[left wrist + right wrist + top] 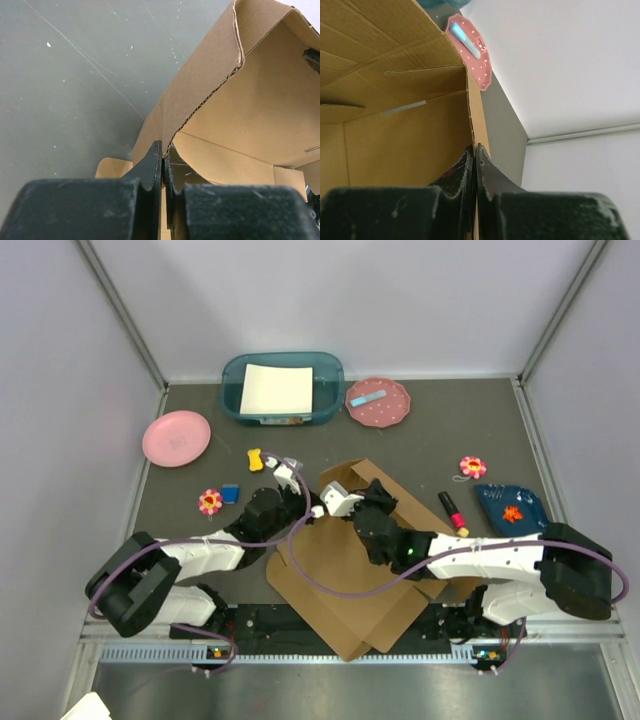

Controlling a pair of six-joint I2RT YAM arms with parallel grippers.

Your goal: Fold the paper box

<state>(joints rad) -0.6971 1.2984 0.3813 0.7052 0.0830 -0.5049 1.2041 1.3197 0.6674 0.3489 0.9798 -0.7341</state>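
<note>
– Left gripper (162,150), state from the wrist view?
– Clenched on a raised side wall of the paper box (210,90), pinching the corrugated edge just below a corner crease. Right gripper (474,150): likewise clamped on an upright wall edge, with a slot visible on the inner panel.
– Box location?
– Centre of the table (420,440), just ahead of both bases. The near panels lie flat and the far walls are partly raised.
– Step in hand?
– Judged: erecting the side walls, early to middle of the fold. Lid not yet closed.
– What does the next move call for?
– Probably the left gripper letting go of its wall and regripping while the right keeps hold, then a flap tucked into its slot. A crease may spring back when the left pinch lets go.
– Beyond the box?
– At the far edge: teal bin (232,380) holding a white sheet (277,388), dotted pink plate (378,403), plain pink plate (176,437). All are well apart from the work.
</note>
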